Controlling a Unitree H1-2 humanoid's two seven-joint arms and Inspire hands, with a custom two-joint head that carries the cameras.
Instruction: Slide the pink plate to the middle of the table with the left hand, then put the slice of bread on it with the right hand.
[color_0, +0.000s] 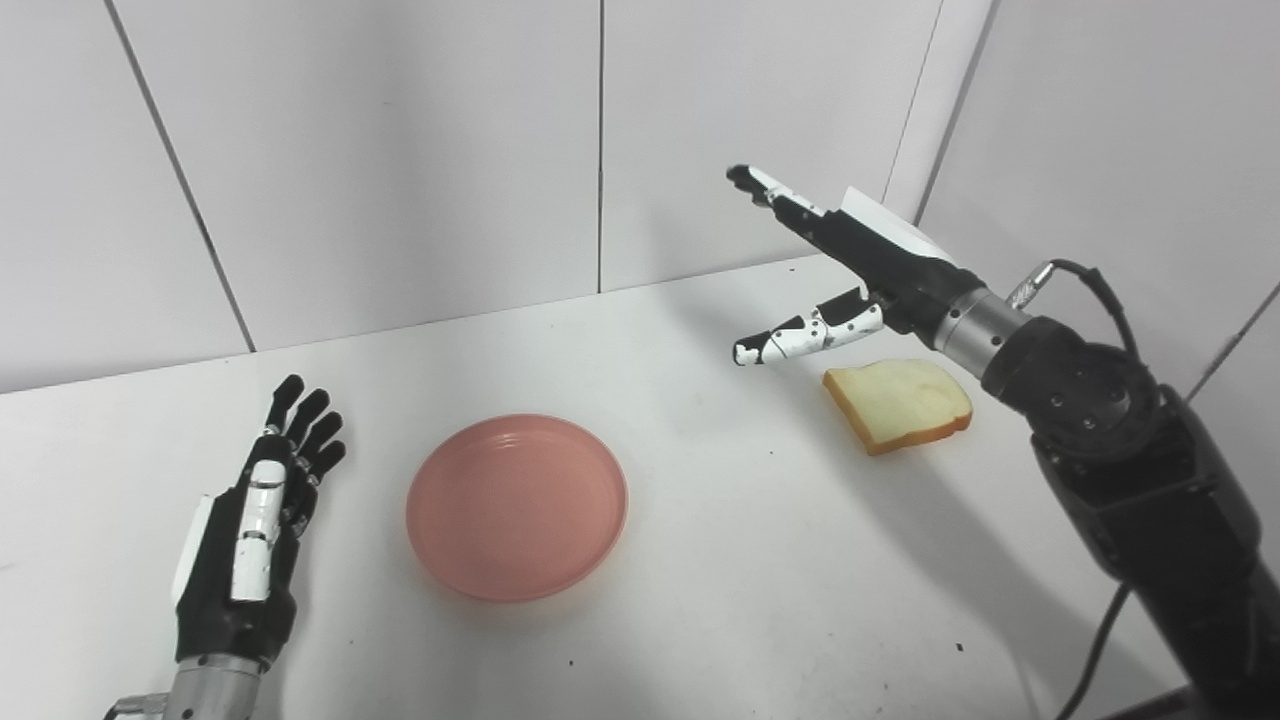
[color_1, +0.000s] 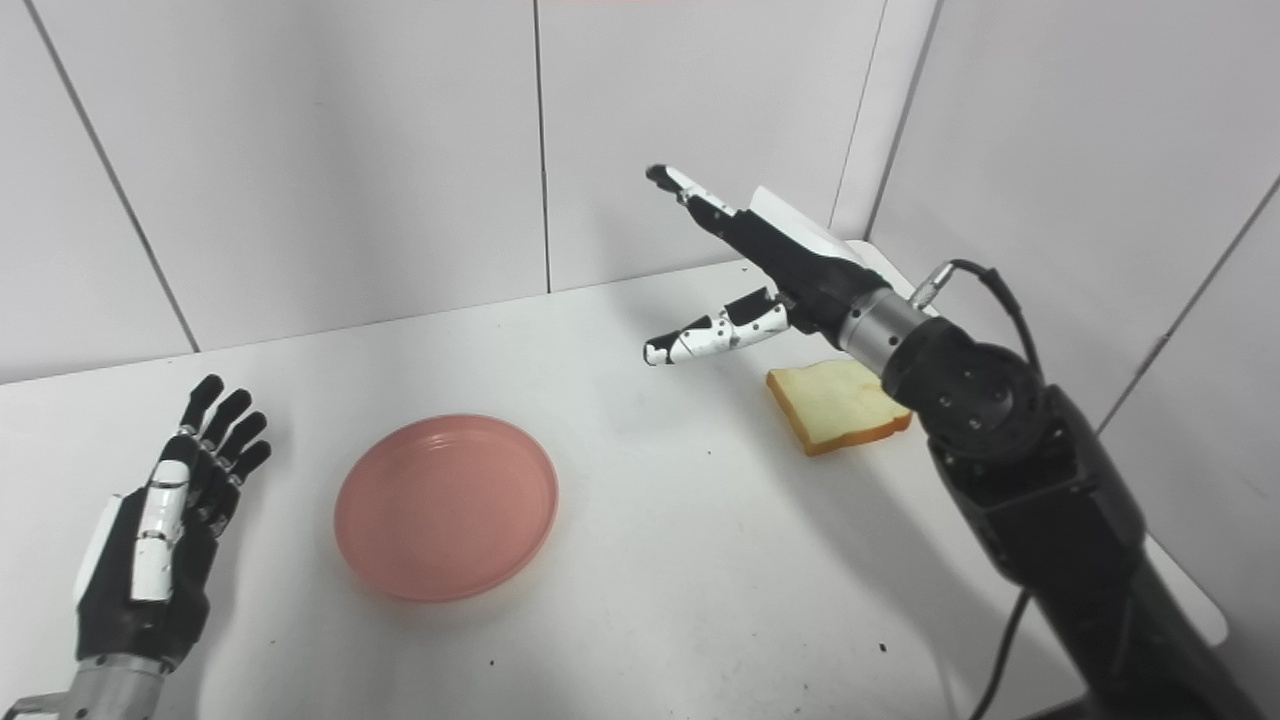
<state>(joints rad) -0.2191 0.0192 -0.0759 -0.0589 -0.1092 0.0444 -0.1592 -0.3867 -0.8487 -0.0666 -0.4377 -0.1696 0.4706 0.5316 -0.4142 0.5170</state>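
A round pink plate (color_0: 516, 506) lies flat on the white table (color_0: 720, 580), left of its middle. A slice of bread (color_0: 898, 404) with a brown crust lies on the table at the right. My left hand (color_0: 255, 530) rests low at the table's left, open, fingers stretched forward, a short gap from the plate's left rim. My right hand (color_0: 845, 270) hovers above the table just behind and left of the bread, open, fingers pointing up and left, thumb spread below. It holds nothing.
White panelled walls (color_0: 400, 160) close the table at the back and on the right. The table's right edge runs under my right forearm (color_0: 1130, 480). Bare table surface lies between plate and bread.
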